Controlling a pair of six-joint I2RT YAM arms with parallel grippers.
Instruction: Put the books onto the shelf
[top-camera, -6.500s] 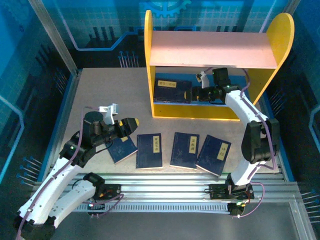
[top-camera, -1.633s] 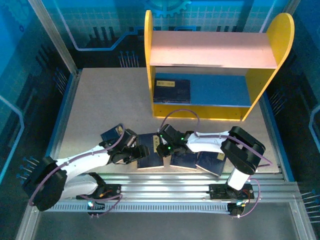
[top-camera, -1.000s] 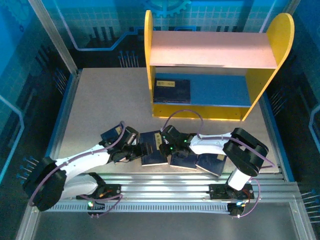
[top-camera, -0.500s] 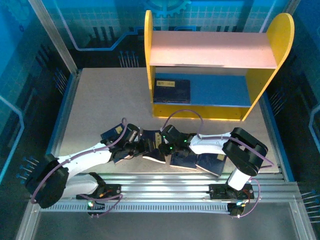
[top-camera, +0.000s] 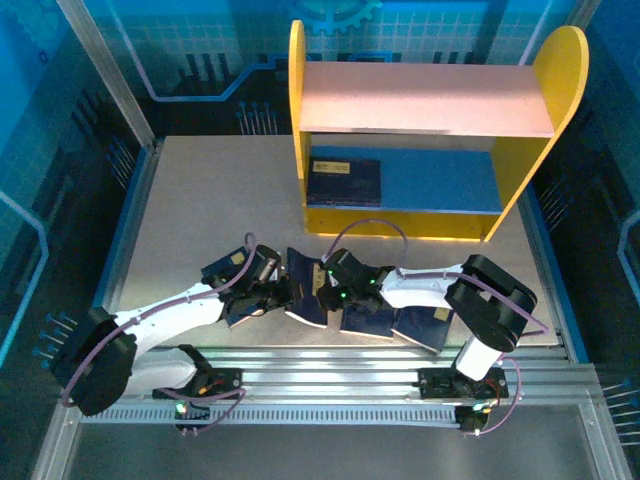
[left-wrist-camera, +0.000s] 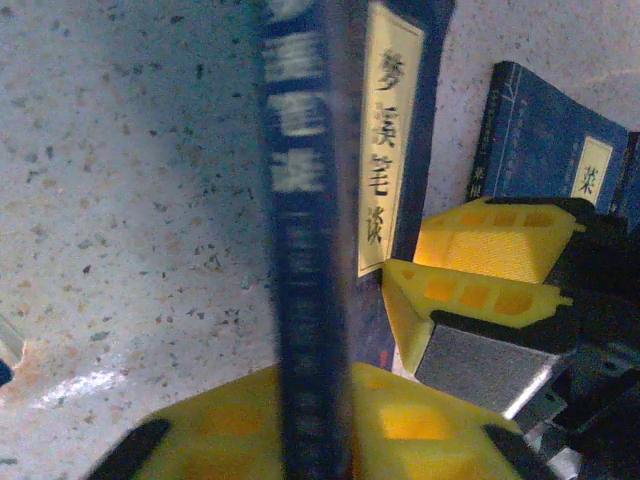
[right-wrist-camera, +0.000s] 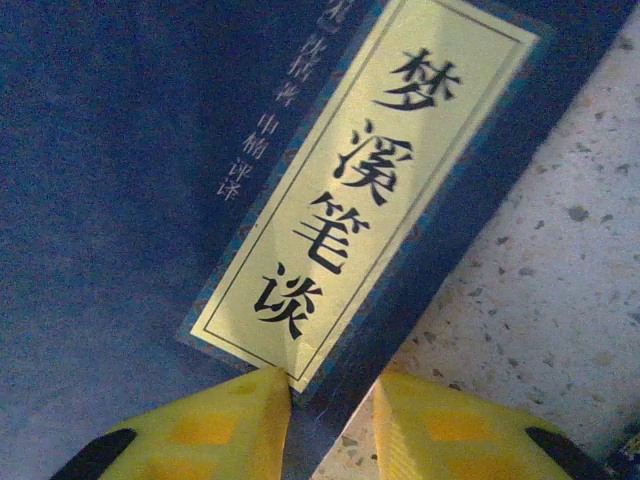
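Note:
A navy book (top-camera: 303, 287) with a yellow label lies tilted, its left edge lifted, between my two grippers. My left gripper (top-camera: 281, 293) is shut on it; in the left wrist view the book (left-wrist-camera: 300, 200) runs edge-on between the left gripper's (left-wrist-camera: 310, 432) fingers. My right gripper (top-camera: 321, 291) points at the cover (right-wrist-camera: 150, 150). The right gripper (right-wrist-camera: 332, 390) has its jaws a narrow gap apart, straddling the book's edge, one fingertip (right-wrist-camera: 262, 392) against the label's corner. The shelf (top-camera: 425, 100) stands behind, one book (top-camera: 343, 180) lying on its blue lower board.
Three more books lie flat near the table's front: one (top-camera: 243, 308) under the left arm, two (top-camera: 368, 318) (top-camera: 428, 326) under the right arm. One flat book (left-wrist-camera: 545, 150) lies behind the right gripper's fingers (left-wrist-camera: 500, 240). Open tabletop lies left of the shelf.
The right gripper came from the shelf to the row of books. The flat book has since had its left edge lifted, and the left gripper has closed on it.

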